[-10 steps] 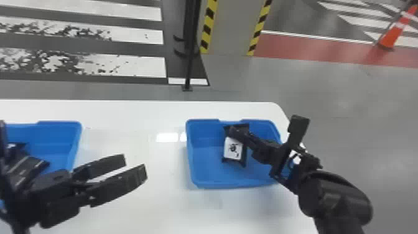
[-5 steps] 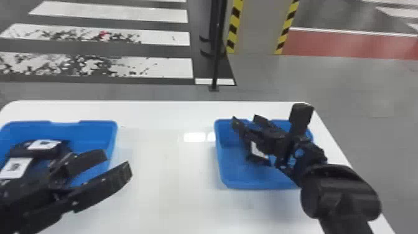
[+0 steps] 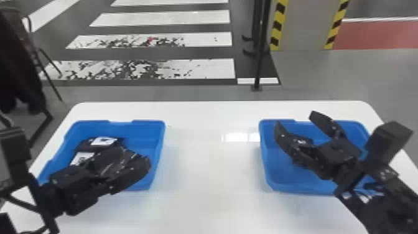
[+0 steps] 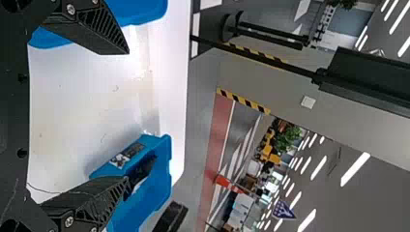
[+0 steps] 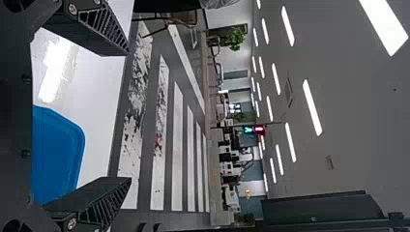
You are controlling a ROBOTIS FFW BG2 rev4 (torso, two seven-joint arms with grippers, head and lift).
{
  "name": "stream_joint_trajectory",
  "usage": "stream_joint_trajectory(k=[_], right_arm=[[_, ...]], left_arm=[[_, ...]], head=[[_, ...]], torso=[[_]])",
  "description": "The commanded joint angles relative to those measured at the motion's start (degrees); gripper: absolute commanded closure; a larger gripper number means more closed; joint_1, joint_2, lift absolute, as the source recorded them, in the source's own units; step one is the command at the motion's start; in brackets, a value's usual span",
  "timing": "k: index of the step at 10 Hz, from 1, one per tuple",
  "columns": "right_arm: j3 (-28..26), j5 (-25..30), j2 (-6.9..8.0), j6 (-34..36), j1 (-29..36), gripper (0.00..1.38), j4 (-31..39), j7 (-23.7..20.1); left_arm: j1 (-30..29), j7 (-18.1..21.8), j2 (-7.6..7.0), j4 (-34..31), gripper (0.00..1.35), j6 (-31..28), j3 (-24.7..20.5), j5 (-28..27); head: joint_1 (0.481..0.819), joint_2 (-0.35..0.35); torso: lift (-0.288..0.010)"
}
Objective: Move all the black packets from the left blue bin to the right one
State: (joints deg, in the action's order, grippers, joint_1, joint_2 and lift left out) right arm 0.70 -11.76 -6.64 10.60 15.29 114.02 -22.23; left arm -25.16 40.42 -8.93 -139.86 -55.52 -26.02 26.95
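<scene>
**Now that the right claw (image 3: 294,119) has spread its fingers, one delivery looks done**

The black packet (image 3: 302,141) appears to lie beneath it in the right bin (image 3: 281,180), partly hidden. The left claw (image 3: 136,157), also spread, hangs over the left bin (image 3: 157,133), near two packets (image 3: 104,141) awaiting transfer.

Left hand (image 3: 135,157), right hand (image 3: 294,119) spread.

The left end effector (image 3: 134,155) and right end effector (image 3: 294,119) are black, with tapered fingers (image 4: 102,29) ribbed along one side and round silver screws (image 4: 69,221) at their bases. Behind the right end effector, the black arm (image 3: 388,214) carries a boxy block (image 3: 387,143).
</scene>
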Motion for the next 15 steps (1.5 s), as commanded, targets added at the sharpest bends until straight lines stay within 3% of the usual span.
stream_joint_trajectory(k=[1, 4, 7, 11, 15], right_arm=[[-0.24, 1.37, 0.13, -0.90, 6.36, 0.10, 6.56, 0.17], [-0.36, 2.28, 1.28, -1.04, 16.63, 0.11, 15.42, 1.05], [-0.93, 1.37, 2.33, -1.04, 22.11, 0.11, 18.10, 1.05], [-0.70, 0.68, 2.33, -0.76, 22.25, 0.11, 18.10, 0.43], [-0.70, -0.01, 2.42, -0.06, 21.83, 0.11, 17.53, 0.17]], left_arm=[[0.84, -0.34, 0.23, 2.26, 0.12, -0.16, -0.71, -2.61], [4.78, -0.95, -0.04, 8.31, 0.12, -0.72, -2.43, -7.18], [12.23, -1.39, -1.44, 15.62, 0.12, -1.99, -2.31, -13.12], [20.67, -2.27, -3.64, 24.48, 0.11, -8.60, 0.89, -23.86], [29.81, -2.27, -5.31, 37.84, 0.11, -13.38, 7.28, -28.20]], head=[[0.695, 0.104], [0.695, 0.175], [0.695, 0.232], [0.695, 0.295], [0.695, 0.306]], torso=[[-0.154], [-0.154], [-0.154], [-0.154], [-0.154]])
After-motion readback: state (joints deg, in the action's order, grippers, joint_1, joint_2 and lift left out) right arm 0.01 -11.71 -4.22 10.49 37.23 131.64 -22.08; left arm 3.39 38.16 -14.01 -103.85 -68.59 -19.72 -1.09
